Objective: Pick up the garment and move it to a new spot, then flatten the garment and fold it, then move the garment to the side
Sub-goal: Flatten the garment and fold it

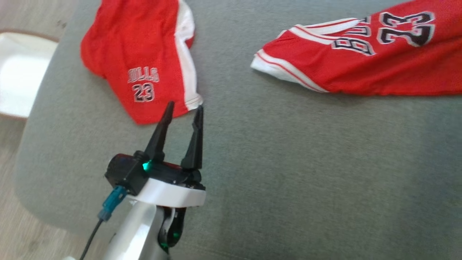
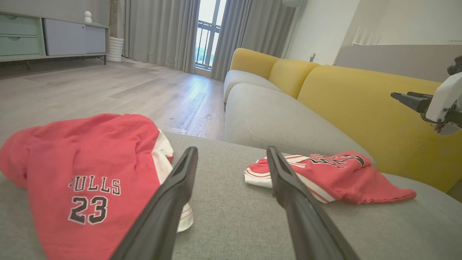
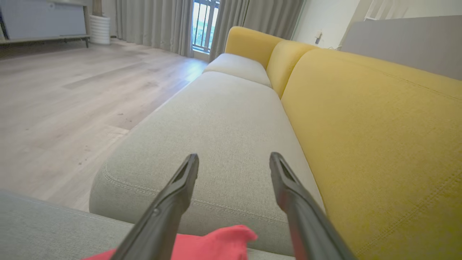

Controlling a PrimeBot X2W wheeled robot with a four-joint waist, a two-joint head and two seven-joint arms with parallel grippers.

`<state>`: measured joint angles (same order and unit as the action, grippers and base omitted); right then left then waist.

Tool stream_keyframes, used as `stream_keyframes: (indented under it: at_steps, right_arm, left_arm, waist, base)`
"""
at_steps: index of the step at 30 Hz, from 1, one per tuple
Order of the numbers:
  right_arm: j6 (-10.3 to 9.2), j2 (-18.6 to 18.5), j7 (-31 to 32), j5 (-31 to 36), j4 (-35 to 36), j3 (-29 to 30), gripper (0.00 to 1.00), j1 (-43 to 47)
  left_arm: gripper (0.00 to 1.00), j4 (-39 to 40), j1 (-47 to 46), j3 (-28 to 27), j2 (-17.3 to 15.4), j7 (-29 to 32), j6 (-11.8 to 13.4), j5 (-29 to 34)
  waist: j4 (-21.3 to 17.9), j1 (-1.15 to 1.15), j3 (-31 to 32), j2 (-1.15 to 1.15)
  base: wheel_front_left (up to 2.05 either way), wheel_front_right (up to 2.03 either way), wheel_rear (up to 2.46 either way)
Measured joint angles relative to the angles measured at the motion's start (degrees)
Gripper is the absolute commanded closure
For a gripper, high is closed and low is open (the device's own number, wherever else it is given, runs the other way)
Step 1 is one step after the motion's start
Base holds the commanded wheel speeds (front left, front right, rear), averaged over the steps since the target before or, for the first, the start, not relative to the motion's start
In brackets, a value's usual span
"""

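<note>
1 red jersey [image 1: 361, 72] lies long-axis left-right; striped edge points left.

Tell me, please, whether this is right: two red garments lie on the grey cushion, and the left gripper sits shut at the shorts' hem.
Not quite: the left gripper is open, its jaws spread apart, as the left wrist view shows. The rest holds: the shorts and the jersey, both red, lie on the grey cushion, with the gripper at the shorts' hem.
</note>
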<state>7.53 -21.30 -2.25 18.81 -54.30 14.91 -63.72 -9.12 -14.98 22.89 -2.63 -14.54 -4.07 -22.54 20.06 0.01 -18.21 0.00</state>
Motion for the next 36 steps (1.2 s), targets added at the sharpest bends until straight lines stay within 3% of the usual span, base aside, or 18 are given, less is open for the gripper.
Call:
stream_keyframes:
  at_steps: [8,15,20,25,36]
  right_arm:
    - [0.0,9.82,-11.09,-7.57,0.53,-3.97,0.0,6.66]
    - [0.0,15.32,-12.14,-20.46,15.89,-10.46,0.0,21.46]
    - [0.0,16.69,-12.14,-23.93,30.03,-13.69,0.0,38.0]
    - [0.0,17.67,-12.14,-25.77,39.27,-13.36,0.0,50.74]
    - [0.0,18.35,-12.1,-26.91,45.41,-11.8,0.0,52.05]
  left_arm:
    - [0.0,-0.37,0.25,-4.2,0.0,0.0,-0.89,3.39]
    - [0.0,-0.76,2.15,-6.76,0.0,0.0,-1.68,4.98]
    - [0.0,-0.91,3.88,-7.93,-0.02,0.0,-2.01,4.97]
    - [0.0,-1.2,3.92,-7.78,-0.02,0.0,-2.5,4.94]
    - [0.0,-6.43,3.05,-5.92,-0.45,0.0,-3.02,7.68]
  waist:
    - [-7.05,-0.01,3.08,0.0]
    - [-14.8,-0.01,6.18,0.0]
    - [-19.7,-0.02,8.38,0.0]
    - [-23.13,-0.02,9.68,0.0]
    - [-25.54,0.0,7.51,0.0]
  base:
    - [0.0,0.0,0.0]
    - [0.0,0.0,0.0]
    - [0.0,0.0,0.0]
    - [0.0,0.0,0.0]
    - [0.0,0.0,0.0]
